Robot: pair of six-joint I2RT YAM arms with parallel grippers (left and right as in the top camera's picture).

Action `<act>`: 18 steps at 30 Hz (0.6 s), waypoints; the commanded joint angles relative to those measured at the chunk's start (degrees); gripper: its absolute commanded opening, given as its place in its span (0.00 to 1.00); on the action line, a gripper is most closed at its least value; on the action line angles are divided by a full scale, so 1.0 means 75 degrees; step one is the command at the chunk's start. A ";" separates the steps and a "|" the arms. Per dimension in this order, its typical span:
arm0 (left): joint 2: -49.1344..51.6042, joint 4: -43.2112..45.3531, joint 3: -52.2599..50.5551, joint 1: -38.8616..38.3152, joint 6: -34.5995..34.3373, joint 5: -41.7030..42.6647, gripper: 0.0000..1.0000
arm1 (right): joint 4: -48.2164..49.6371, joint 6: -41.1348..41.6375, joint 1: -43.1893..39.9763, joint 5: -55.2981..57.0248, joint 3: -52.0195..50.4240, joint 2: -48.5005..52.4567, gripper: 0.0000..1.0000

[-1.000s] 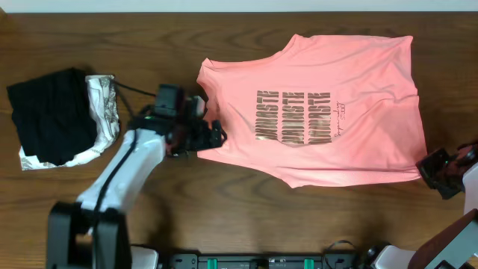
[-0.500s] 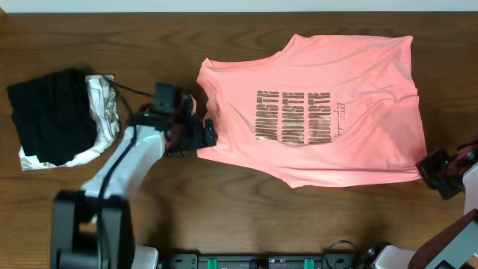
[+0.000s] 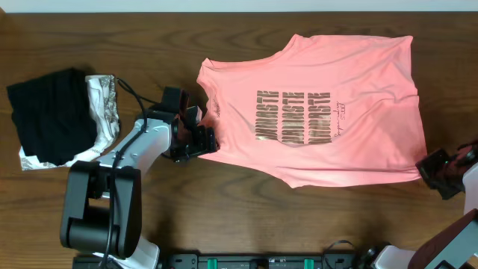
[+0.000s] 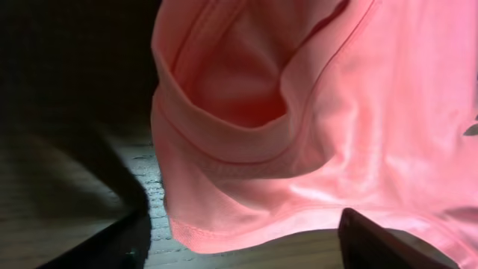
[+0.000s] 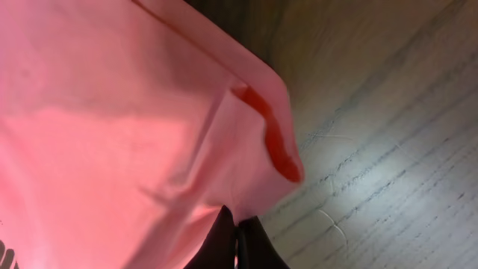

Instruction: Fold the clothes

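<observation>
The clothes, a salmon-pink T-shirt (image 3: 321, 112) with dark lettering, lie spread flat on the wooden table right of centre. My left gripper (image 3: 205, 140) sits at the shirt's left edge, low on the table. In the left wrist view its fingers (image 4: 381, 243) stand wide apart, and a folded pink hem (image 4: 224, 161) lies between them on the wood, under my left gripper (image 4: 243, 228). My right gripper (image 3: 435, 166) is at the shirt's front right corner. In the right wrist view its dark tips (image 5: 237, 224) are pressed together on the shirt's edge (image 5: 149, 134).
A black folded garment (image 3: 46, 116) lies at the far left, with a silvery-white patterned cloth (image 3: 104, 112) tucked against its right side. The left arm's cable (image 3: 134, 97) loops just right of that pile. Bare dark wood (image 3: 224, 217) runs along the front.
My left gripper has come down toward the table at the shirt's edge, and its arm has swung round. The shirt and the right gripper have not moved.
</observation>
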 commanded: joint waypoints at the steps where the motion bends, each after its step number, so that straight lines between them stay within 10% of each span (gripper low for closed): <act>1: 0.0082 -0.0020 0.0076 0.0017 0.0003 0.0163 0.75 | 0.0012 -0.0090 0.0064 -0.0003 -0.0029 -0.0108 0.01; 18: 0.0082 -0.0073 0.0076 0.0017 0.0006 0.0099 0.32 | 0.0006 -0.0090 0.0064 -0.0003 -0.0029 -0.0108 0.01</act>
